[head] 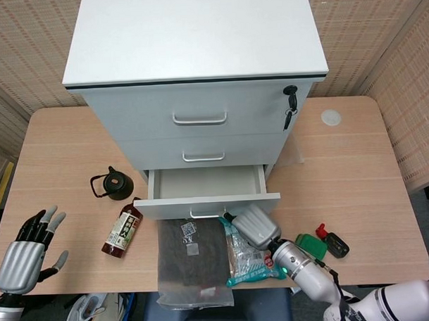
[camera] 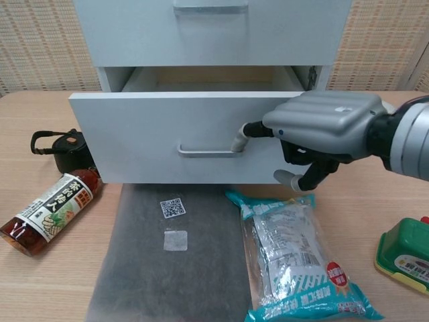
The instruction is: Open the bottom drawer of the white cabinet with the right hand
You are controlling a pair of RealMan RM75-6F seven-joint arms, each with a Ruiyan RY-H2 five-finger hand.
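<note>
The white cabinet (head: 197, 62) stands at the back of the table. Its bottom drawer (head: 205, 183) is pulled well out and looks empty inside; the drawer front (camera: 167, 137) fills the upper middle of the chest view. My right hand (camera: 322, 131) is at the front's right part, with one fingertip hooked behind the right end of the metal handle (camera: 204, 149) and the other fingers curled under. In the head view the right hand (head: 252, 226) shows just below the drawer front. My left hand (head: 24, 248) hangs open at the table's front left, holding nothing.
A dark grey pouch (head: 191, 253) and a teal snack bag (head: 249, 254) lie directly in front of the drawer. A tea bottle (head: 122, 230) and small black teapot (head: 115, 184) sit left. Green and red items (head: 323, 242) lie right; keys (head: 290, 105) hang from the top drawer lock.
</note>
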